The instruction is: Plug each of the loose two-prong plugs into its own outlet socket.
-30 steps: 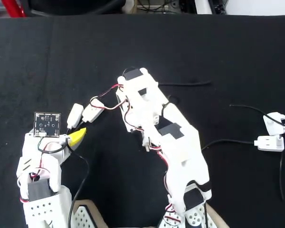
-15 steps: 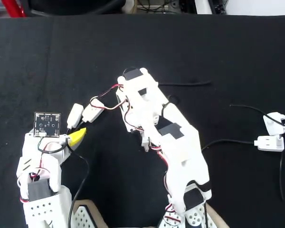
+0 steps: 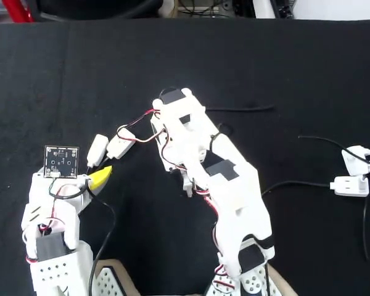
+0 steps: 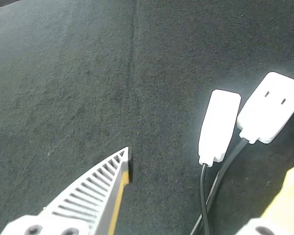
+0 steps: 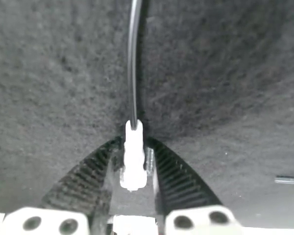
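Right pincer (image 5: 134, 148) clenched on my white plug (image 5: 134, 169); left pincer (image 4: 208, 169) released. I'd keep its prongs square to the socket (image 4: 269, 115).

The table (image 3: 283, 61) was covered with a black cloth. At near left, a slotted socket block (image 3: 121, 147) and a narrower white block (image 3: 97, 150) were laid side by side, each fitted with a black cord (image 4: 204, 191). At the right edge, a white connector (image 3: 350, 185) and a second white connector (image 3: 356, 154) were laid close together, and a black cable (image 3: 296, 183) was routed from them toward the centre.
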Controlling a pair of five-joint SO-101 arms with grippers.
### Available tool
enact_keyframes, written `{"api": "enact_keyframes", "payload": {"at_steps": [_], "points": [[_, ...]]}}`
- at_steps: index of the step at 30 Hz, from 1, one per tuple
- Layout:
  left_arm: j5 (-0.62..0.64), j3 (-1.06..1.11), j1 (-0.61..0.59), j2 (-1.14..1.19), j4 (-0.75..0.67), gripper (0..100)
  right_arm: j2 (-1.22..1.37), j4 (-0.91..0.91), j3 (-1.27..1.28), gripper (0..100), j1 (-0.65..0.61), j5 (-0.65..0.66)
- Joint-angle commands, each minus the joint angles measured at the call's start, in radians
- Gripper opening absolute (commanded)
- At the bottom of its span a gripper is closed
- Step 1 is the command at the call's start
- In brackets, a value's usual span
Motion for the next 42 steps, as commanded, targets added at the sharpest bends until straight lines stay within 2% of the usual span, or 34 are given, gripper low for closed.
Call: {"api": "enact_keyframes", "payload": {"at_steps": [1,6,11,20,24,28,32,34,37,42], "points": [[-0.011,0.008,-0.005,-0.006,0.006,46,-0.056,0.011,0.001,3.3,0.009,-0.005],[-0.011,0.008,-0.005,-0.006,0.006,46,-0.119,0.009,0.025,3.2,0.012,-0.005],[-0.011,0.008,-0.005,-0.006,0.006,46,-0.346,-0.072,0.199,3.2,0.009,-0.005],[-0.006,0.008,-0.004,-0.006,0.006,46,-0.863,-0.552,0.684,1.1,-0.035,-0.011],[-0.005,0.008,0.002,-0.006,0.006,46,-1.046,-0.895,0.949,1.1,-0.095,-0.035],[-0.009,0.002,0.067,-0.006,0.038,46,-1.202,-1.264,1.207,1.1,-0.160,-0.114],[-0.012,-0.002,0.131,-0.006,0.064,46,-1.366,-1.534,1.399,1.1,-0.181,-0.118],[-0.012,-0.002,0.151,-0.006,0.063,46,-1.449,-1.628,1.478,1.1,-0.186,-0.126],[-0.012,-0.002,0.194,-0.006,0.063,46,-1.570,-1.717,1.584,1.1,-0.209,-0.210],[-0.012,-0.002,0.260,-0.006,0.057,46,-1.719,-1.734,1.681,1.1,-0.284,-0.281]]}}
